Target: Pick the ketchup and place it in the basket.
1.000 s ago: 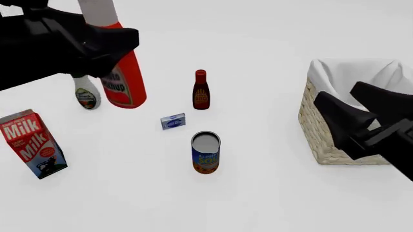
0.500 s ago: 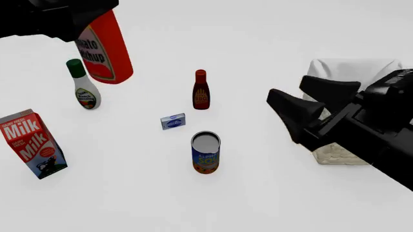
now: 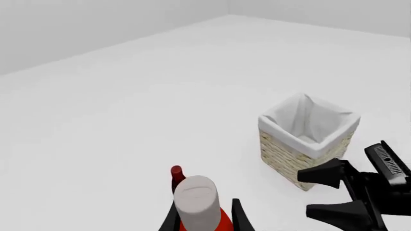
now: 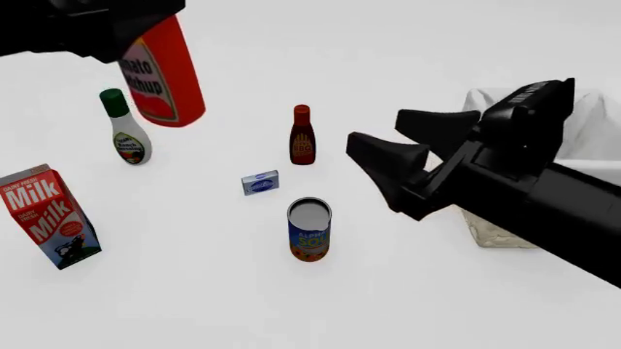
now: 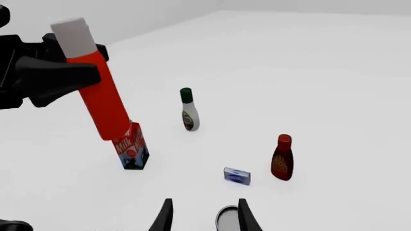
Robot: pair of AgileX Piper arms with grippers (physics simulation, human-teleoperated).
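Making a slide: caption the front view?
Left gripper lifts orange-red ketchup bottle; open right gripper hovers before wicker basket.

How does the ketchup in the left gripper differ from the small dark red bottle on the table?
The ketchup is bright orange-red with a white cap; the dark bottle is red-brown with a red cap. The ketchup looks far bigger and fatter, the dark bottle slim. The ketchup hangs tilted above the table, clamped in the left gripper; the dark bottle stands upright on the table, untouched. Both are labelled squeeze bottles.
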